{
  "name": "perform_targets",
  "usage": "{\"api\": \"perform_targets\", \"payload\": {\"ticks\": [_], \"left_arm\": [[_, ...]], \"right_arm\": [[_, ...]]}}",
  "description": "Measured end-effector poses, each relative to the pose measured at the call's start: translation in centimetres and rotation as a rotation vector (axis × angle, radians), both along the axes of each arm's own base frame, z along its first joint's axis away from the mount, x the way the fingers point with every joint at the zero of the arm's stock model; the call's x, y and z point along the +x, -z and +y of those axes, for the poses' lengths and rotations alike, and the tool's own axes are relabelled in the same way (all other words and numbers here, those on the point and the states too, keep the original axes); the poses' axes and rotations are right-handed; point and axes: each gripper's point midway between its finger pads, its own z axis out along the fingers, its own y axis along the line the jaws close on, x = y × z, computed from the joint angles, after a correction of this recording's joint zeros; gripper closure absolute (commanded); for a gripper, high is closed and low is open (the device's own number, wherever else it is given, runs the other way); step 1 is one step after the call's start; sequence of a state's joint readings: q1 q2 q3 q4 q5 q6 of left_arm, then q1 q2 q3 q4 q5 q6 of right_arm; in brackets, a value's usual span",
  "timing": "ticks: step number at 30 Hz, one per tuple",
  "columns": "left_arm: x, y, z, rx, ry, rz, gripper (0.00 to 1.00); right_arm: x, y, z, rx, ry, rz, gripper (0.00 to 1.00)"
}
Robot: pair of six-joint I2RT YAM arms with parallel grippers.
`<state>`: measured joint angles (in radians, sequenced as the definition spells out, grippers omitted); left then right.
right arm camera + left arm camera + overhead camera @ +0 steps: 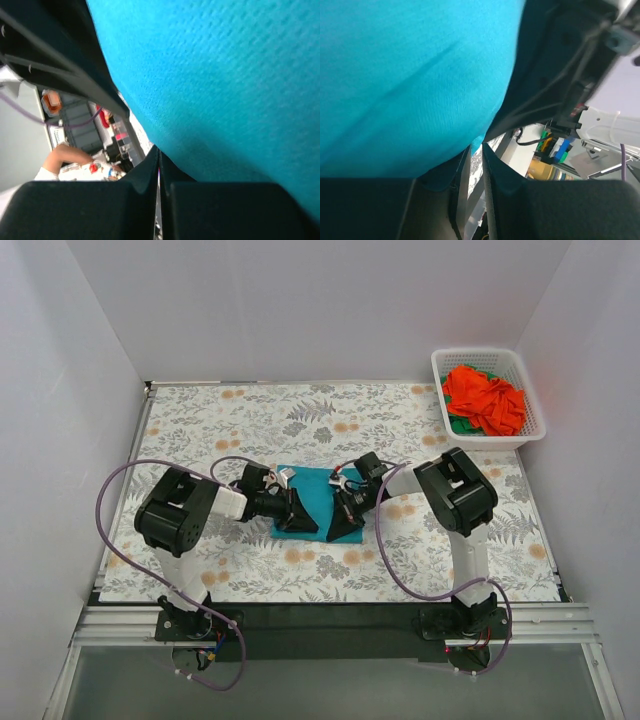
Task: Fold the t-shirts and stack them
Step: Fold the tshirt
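The teal-blue shirt (312,485) lies near the middle of the counter (250,415), a little closer to the near edge than the far one. From above it shows as a small, flat rectangle, partly hidden by the two arms that reach in over its near side.

The left gripper (297,512) sits at the shirt's near left part, and the right gripper (347,523) at its near right part. In the left wrist view the plain, finely knit teal cloth (410,75) fills most of the picture, with one soft diagonal crease, and runs down to the left gripper (476,150), which is still slightly open. In the right wrist view the cloth (225,75) reaches the right gripper (159,152), whose fingers are pressed together on its edge.

At the far right corner a white basket (476,351) holds a crumpled orange-red shirt (485,400) on top of a green shirt (462,425).
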<state>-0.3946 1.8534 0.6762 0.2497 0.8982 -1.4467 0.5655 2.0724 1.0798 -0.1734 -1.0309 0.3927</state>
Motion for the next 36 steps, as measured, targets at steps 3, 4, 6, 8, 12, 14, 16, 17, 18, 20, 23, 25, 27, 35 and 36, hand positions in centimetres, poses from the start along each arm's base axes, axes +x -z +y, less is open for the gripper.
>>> {"api": "perform_targets", "payload": {"ticks": [3,4,6,8,12,14,16,17,18,20,23,25,27,35,36], "left_arm": [[0.7,0.0,0.0,0.000,0.003,0.008,0.83],[0.9,-0.1,0.0,-0.004,0.003,0.006,0.82],[0.9,-0.1,0.3,-0.014,0.006,0.002,0.73],[0.6,-0.5,0.6,-0.037,0.021,-0.003,0.67],[-0.3,-1.2,1.3,-0.058,0.044,-0.034,0.59],[-0.9,-1.8,1.7,-0.073,0.058,-0.046,0.58],[-1.4,-2.5,2.0,-0.089,0.077,-0.065,0.60],[-1.6,-3.1,2.1,-0.094,0.087,-0.083,0.61],[-1.7,-3.8,2.1,-0.104,0.097,-0.111,0.62],[-1.6,-5.8,2.2,-0.128,0.115,-0.188,0.67],[-1.0,-8.5,2.1,-0.168,0.137,-0.298,0.71],[-0.7,-8.8,1.9,-0.183,0.143,-0.321,0.72],[-0.6,-8.0,1.9,-0.182,0.143,-0.297,0.72],[-0.2,-1.4,2.8,-0.118,0.082,-0.088,0.73],[-0.1,-0.9,3.1,-0.118,0.067,-0.063,0.73]], "right_arm": [[0.6,1.0,-0.8,0.006,0.014,-0.005,0.97],[0.7,1.0,-0.9,0.009,0.016,-0.010,0.98],[1.2,1.1,-1.5,0.018,0.028,-0.019,0.98],[1.3,1.1,-2.2,0.032,0.034,-0.024,0.98],[1.2,1.0,-3.8,0.026,0.062,-0.041,0.99],[1.1,0.9,-4.6,0.010,0.070,-0.057,0.99],[1.1,0.5,-4.9,-0.003,0.066,-0.084,0.99],[1.1,0.2,-5.1,-0.005,0.062,-0.100,0.99],[1.1,-0.4,-5.2,-0.002,0.057,-0.113,0.99],[1.5,-2.1,-5.1,0.017,0.047,-0.162,0.98],[3.0,-5.7,-4.3,0.070,0.039,-0.274,0.96],[4.1,-7.8,-3.4,0.113,0.029,-0.349,0.96],[4.5,-8.9,-2.4,0.146,0.011,-0.392,0.96],[1.3,-2.1,-0.7,0.094,-0.054,-0.181,0.97],[1.0,-0.9,-0.9,0.072,-0.050,-0.151,0.97]]}}
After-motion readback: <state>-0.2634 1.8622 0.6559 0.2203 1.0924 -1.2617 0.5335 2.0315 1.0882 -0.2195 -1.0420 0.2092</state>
